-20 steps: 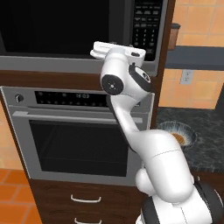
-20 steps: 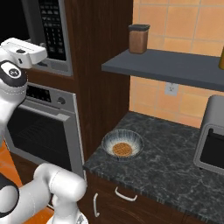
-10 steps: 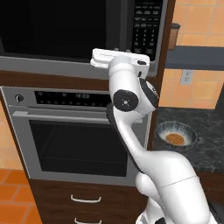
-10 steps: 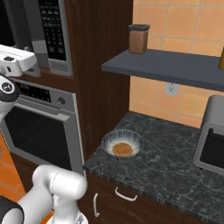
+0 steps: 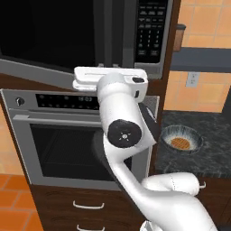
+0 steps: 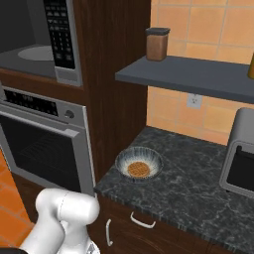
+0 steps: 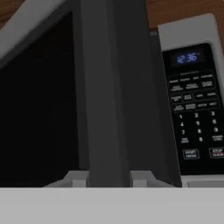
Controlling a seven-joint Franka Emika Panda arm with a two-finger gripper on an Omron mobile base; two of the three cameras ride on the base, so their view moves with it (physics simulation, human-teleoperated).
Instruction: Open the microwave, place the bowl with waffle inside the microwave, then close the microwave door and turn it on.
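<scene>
The tool point(image 7: 106, 178) had closed on the edge of the wide dark-glass microwave door point(image 7: 103, 96), partly open; the small striped bowl point(image 6: 139, 163) with its orange-brown waffle point(image 6: 138, 169) waited on the dark speckled counter point(image 6: 198, 188).

microwave point(image 5: 90, 31): sat above the oven point(image 5: 67, 140); keypad point(image 7: 194, 113) on its right
bowl point(image 6: 139, 165): stood on the counter point(image 6: 198, 188), right of the oven; waffle point(image 6: 138, 169) inside
shelf point(image 6: 198, 74): hung above the counter; jar point(image 6: 157, 43) on it

The microwave door point(image 5: 54, 38) was cut off by the left base view's top and left edges, and the keypad point(image 7: 196, 114) labels were too blurred to read.
</scene>
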